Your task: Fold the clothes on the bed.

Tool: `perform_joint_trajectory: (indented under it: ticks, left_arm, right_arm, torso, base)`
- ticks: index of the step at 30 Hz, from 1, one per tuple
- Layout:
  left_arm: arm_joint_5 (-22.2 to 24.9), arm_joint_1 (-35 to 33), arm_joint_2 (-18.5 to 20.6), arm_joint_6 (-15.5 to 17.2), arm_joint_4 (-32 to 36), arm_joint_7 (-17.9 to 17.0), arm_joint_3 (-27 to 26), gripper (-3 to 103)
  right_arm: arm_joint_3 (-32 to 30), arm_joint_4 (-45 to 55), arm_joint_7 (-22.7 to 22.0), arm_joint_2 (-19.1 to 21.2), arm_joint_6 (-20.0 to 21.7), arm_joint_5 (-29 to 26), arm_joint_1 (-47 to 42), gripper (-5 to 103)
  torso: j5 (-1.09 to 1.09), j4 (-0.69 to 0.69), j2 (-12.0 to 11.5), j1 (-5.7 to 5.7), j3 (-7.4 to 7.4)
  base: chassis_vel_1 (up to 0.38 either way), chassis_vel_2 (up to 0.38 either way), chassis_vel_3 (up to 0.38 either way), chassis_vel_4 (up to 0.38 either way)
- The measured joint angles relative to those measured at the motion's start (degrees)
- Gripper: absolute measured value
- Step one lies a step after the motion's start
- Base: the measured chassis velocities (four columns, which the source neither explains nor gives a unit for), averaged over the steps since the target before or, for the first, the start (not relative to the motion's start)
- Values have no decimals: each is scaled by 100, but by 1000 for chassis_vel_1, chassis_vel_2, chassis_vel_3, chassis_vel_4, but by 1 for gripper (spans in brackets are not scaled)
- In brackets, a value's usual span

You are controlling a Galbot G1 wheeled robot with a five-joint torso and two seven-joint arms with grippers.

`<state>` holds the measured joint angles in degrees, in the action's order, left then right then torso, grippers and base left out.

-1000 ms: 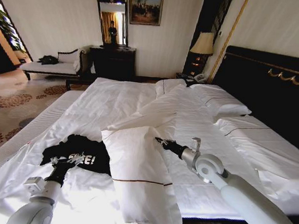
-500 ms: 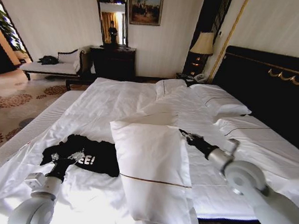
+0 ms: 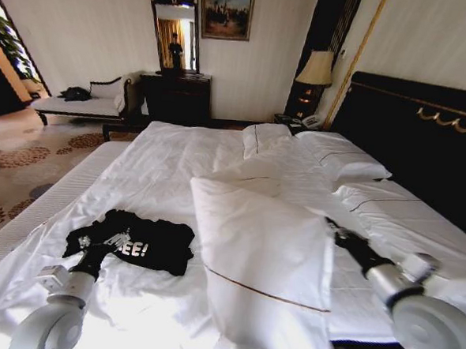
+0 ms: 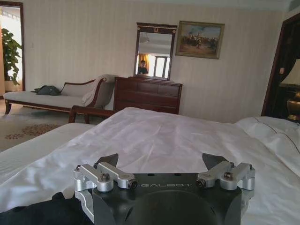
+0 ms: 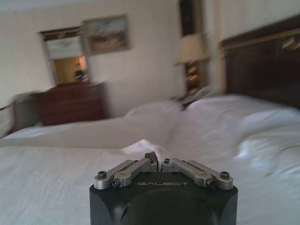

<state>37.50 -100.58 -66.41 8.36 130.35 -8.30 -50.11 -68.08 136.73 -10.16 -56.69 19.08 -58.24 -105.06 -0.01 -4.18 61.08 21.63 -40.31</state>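
The T-shirt (image 3: 134, 242) lies flat on the bed (image 3: 171, 159), near its left edge. The left tool (image 3: 102, 251) rests at the shirt's near edge, fingers (image 4: 108, 160) spread. The right tool (image 3: 331, 226) is pressed together, pinching a fold of white duvet (image 3: 264, 248) to the shirt's right.

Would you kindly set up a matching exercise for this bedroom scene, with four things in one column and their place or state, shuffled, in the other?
Things:
1. black T-shirt
2. left tool
3. right tool
4. lamp

Places or states:
A. shut on a fold of white bedding
B. beside the dark headboard, near the wall
C. lying on the bed, white lettering showing
D. open, at the shirt's near edge

Pairs: 1-C, 2-D, 3-A, 4-B
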Motion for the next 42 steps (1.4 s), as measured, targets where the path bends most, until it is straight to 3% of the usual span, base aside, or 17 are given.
perform_joint_trajectory:
  ticks: [3, 4, 8, 10, 13, 19, 24, 26, 36, 42]
  left_arm:
    - [2, 67, -55, -9, -68, -10, 1, 100]
    - [2, 67, -55, -9, -68, -10, 1, 100]
    - [3, 69, -165, -60, -222, -3, -26, 100]
    - [3, 68, -177, -64, -234, 1, -29, 100]
    - [-10, -9, -308, -112, -291, 25, -85, 100]
    - [-30, 227, -294, -116, -444, 10, -15, 100]
    - [-17, 272, -202, -99, -527, 1, 29, 100]
    - [17, 355, -118, -73, -552, 0, 42, 100]
    - [201, 480, 134, -40, -648, -21, 37, 100]
    - [305, 483, 267, -86, -810, 6, 46, 100]
  right_arm:
    - [-488, -108, 73, -616, -165, 175, -247, 0]
    - [-488, -108, 73, -616, -165, 175, -247, 0]
    - [-932, -204, 63, -1759, -429, 300, -616, 0]
    - [-950, -220, 63, -1835, -478, 340, -651, 0]
    - [-960, -513, 60, -2320, -991, 1019, -876, 0]
    - [-1209, -1071, -165, -2883, -1816, 1936, -1187, 0]
    - [-1388, -1517, -446, -3098, -2322, 2111, -1326, 0]
    - [-1438, -1916, -679, -3240, -2702, 2282, -1415, 0]
    - [-1177, -2735, -1471, -3570, -3401, 2977, -1521, 0]
    - [-845, -3356, -1925, -3572, -3917, 3866, -1537, 0]
  torso:
    - [1, -2, 0, 0, 0]
    - [1, -2, 0, 0, 0]
    - [1, -5, 0, 0, 0]
    - [0, -4, 0, 0, 0]
    - [1, 1, 0, 0, 0]
    - [1, -4, 0, 1, 0]
    - [1, -1, 0, 0, 0]
    - [2, -2, 0, 0, 0]
    - [1, -2, 0, 1, 0]
    - [1, -1, -1, 1, -1]
  base:
    - [0, 0, 0, 0]
    - [0, 0, 0, 0]
    - [0, 0, 0, 0]
    - [0, 0, 0, 0]
    - [0, 0, 0, 0]
    - [0, 0, 0, 0]
    - [0, 0, 0, 0]
    - [0, 0, 0, 0]
    - [0, 0, 0, 0]
    - [0, 0, 0, 0]
